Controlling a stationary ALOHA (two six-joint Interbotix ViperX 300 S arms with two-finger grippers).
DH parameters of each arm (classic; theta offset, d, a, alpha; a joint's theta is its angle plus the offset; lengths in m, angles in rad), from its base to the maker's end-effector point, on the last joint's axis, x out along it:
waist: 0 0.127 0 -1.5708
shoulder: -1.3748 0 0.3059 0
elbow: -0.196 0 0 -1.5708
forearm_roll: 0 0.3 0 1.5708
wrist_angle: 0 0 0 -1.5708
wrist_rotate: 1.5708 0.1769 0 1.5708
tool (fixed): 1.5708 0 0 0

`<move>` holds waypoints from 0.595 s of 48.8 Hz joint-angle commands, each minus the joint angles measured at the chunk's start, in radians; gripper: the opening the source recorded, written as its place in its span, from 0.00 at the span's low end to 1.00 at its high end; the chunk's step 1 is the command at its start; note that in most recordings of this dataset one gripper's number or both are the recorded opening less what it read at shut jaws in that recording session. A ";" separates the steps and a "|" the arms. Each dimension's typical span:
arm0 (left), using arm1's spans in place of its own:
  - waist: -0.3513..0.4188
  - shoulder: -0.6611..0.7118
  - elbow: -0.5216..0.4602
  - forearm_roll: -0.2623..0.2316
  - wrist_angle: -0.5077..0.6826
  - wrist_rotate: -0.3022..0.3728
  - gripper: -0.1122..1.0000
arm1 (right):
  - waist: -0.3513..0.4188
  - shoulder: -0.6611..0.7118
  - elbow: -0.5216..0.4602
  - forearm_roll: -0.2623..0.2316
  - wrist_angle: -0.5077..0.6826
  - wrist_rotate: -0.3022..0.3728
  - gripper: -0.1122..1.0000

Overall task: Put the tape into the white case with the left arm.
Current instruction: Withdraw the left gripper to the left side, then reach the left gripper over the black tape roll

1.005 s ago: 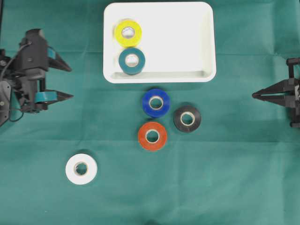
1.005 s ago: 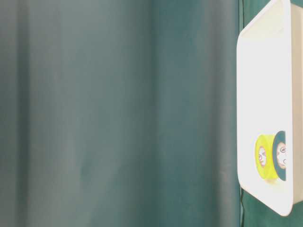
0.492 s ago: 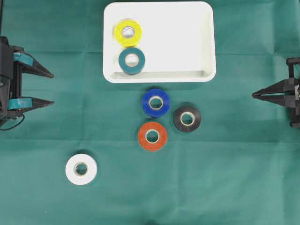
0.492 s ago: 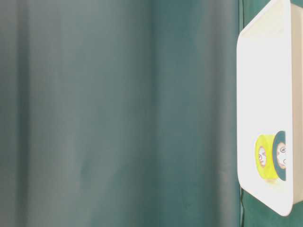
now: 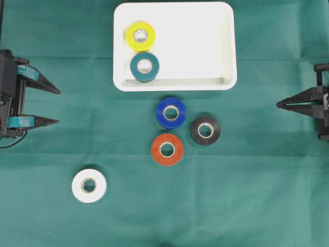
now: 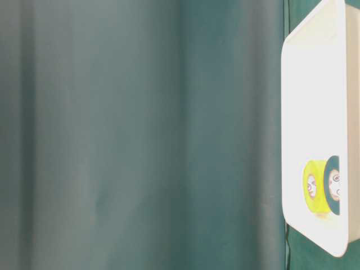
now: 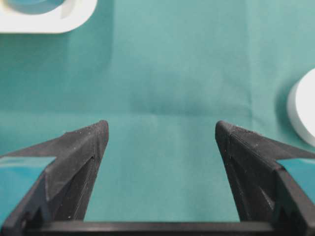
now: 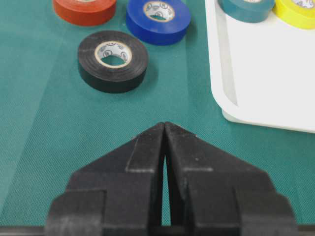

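Observation:
The white case (image 5: pixel 226 46) lies at the back middle with a yellow tape (image 5: pixel 140 36) and a teal tape (image 5: pixel 144 67) inside it. On the green cloth lie a blue tape (image 5: pixel 171 112), a red tape (image 5: pixel 167 150), a black tape (image 5: pixel 205 130) and, apart at the front left, a white tape (image 5: pixel 89 185). My left gripper (image 5: pixel 59 106) is open at the far left edge, with only cloth between its teal-banded fingers (image 7: pixel 162 126). The white tape (image 7: pixel 304 113) shows at the right edge of the left wrist view. My right gripper (image 5: pixel 278 104) is shut and empty at the far right.
Green cloth covers the whole table. In the right wrist view the black tape (image 8: pixel 113 61) lies just ahead of the shut gripper (image 8: pixel 164 125), beside the case's corner (image 8: pixel 266 73). The table-level view shows the case (image 6: pixel 315 101) with its two rolls.
My left gripper has drawn back to the left edge, straightened, then shifted slightly toward the front, still open. The tapes and the right arm have not moved.

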State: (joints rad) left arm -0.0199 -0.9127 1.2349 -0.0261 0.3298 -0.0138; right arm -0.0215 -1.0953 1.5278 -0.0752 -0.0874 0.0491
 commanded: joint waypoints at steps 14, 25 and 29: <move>-0.043 0.023 -0.014 -0.002 -0.043 0.000 0.88 | -0.002 0.005 -0.009 0.000 -0.011 0.002 0.02; -0.048 0.101 -0.038 -0.002 -0.098 0.002 0.88 | -0.002 0.006 -0.009 0.000 -0.011 0.002 0.02; -0.054 0.152 -0.060 -0.002 -0.117 0.002 0.88 | -0.002 0.005 -0.009 0.000 -0.011 0.002 0.02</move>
State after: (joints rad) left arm -0.0644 -0.8099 1.2180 -0.0261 0.2393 -0.0138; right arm -0.0215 -1.0953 1.5278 -0.0752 -0.0874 0.0491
